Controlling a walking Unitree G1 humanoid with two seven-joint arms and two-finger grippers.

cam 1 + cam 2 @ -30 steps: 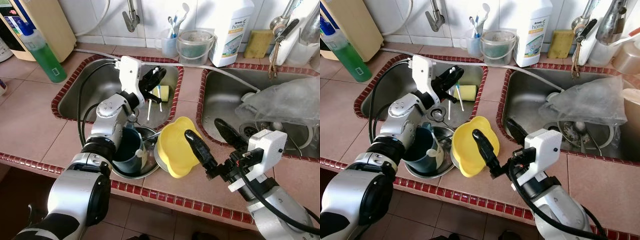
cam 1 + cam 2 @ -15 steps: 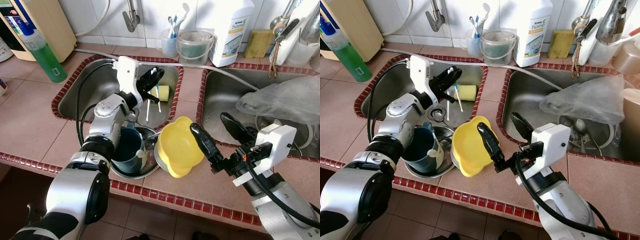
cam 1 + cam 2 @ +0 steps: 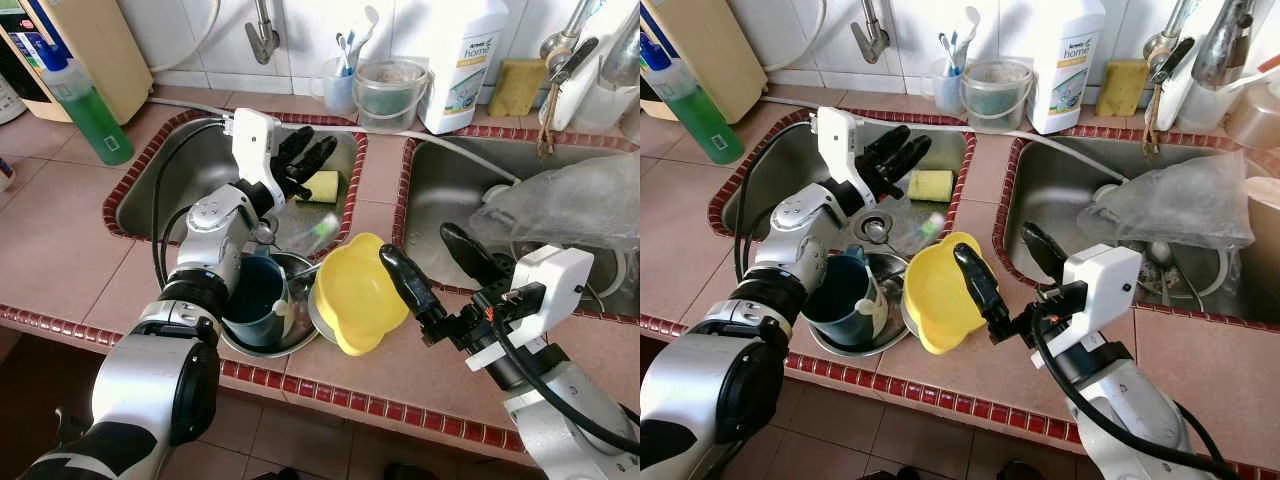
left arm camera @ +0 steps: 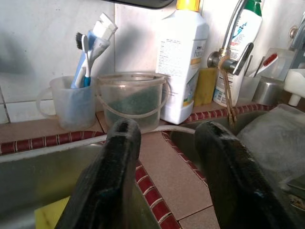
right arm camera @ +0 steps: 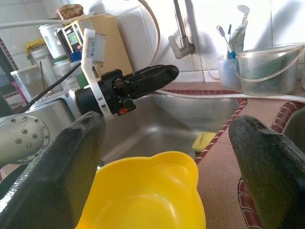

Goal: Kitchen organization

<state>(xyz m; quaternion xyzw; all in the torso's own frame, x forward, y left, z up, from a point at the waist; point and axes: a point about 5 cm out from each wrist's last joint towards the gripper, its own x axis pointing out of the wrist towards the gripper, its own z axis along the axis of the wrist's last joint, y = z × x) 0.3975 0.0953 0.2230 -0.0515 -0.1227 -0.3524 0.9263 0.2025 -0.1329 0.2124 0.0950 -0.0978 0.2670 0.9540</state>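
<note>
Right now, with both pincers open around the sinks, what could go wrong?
1. The yellow bowl sits tilted on the counter edge between the sinks; the right pincer hovers beside it with fingers open, so a nudge could tip it off.
2. A blurred toothbrush appears to be dropping under the open left pincer; it may land near the drain.
3. The dark mug rests in a metal bowl just inside the counter edge, beside the left forearm.
</note>
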